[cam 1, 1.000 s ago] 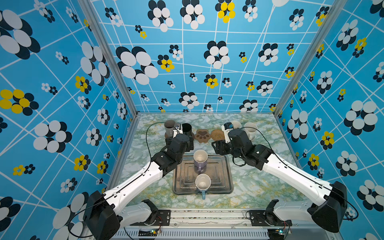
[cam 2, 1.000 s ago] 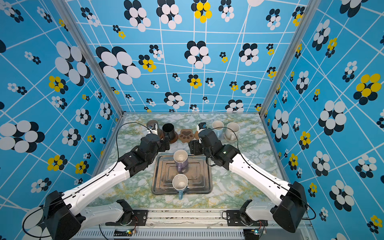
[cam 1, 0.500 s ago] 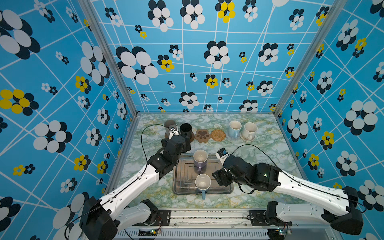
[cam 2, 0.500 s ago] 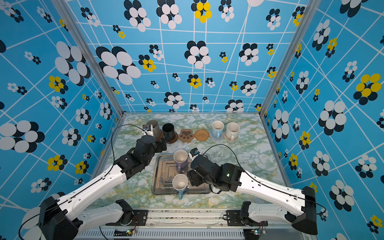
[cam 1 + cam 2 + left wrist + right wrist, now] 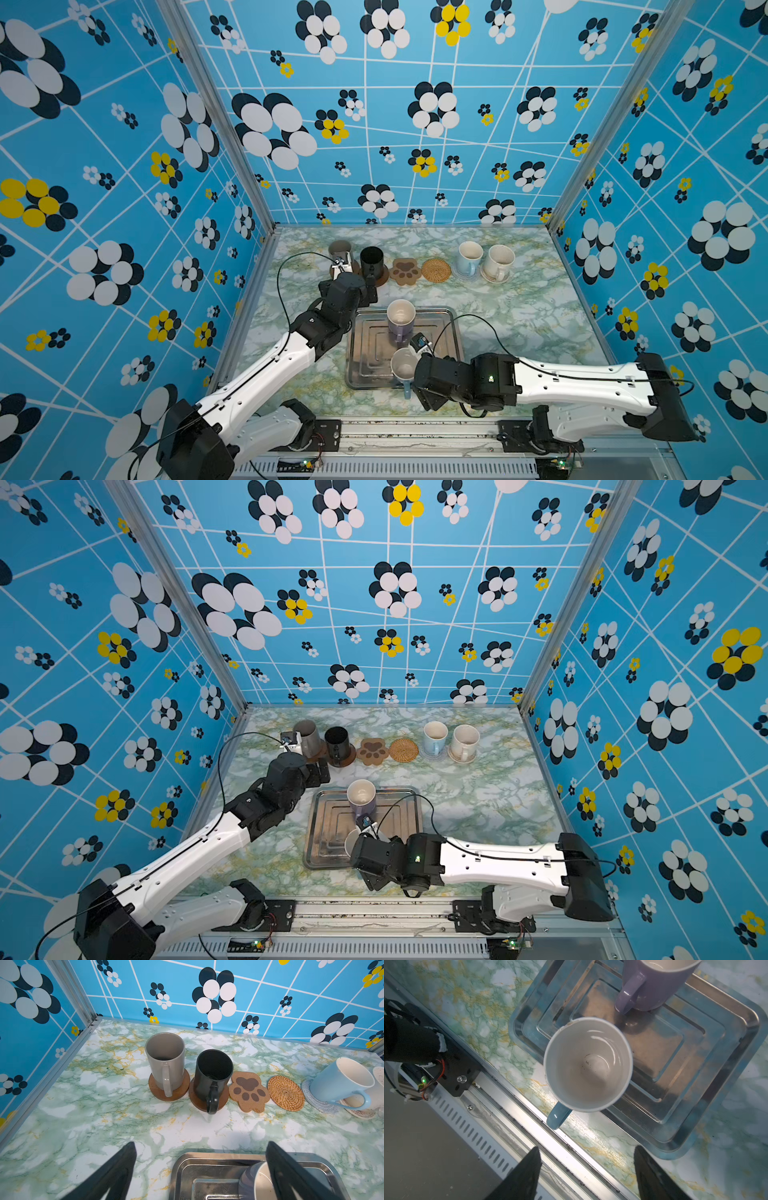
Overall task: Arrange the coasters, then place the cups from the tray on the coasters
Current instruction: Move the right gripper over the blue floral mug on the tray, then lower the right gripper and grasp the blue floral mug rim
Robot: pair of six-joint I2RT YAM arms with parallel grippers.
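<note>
In the tray (image 5: pixel 370 345), two cups: lavender mug (image 5: pixel 400 322) at the far side, light blue mug (image 5: pixel 588 1068) at the near edge, handle out over the rim. At the back, in one row: grey cup (image 5: pixel 166 1059) and black mug (image 5: pixel 212 1074) on brown discs (image 5: pixel 158 1093), paw-print coaster (image 5: pixel 248 1091) and rattan coaster (image 5: pixel 285 1093) bare, second light blue mug (image 5: pixel 336 1082) and cream-white mug (image 5: pixel 498 259) on pale coasters (image 5: pixel 315 1101). Left gripper (image 5: pixel 199 1167) spread wide, empty, between black mug and tray. Right gripper (image 5: pixel 588 1176) also parted, empty, near the light blue mug's handle, not touching.

No readable text or labels (cups, coasters, tray).
</note>
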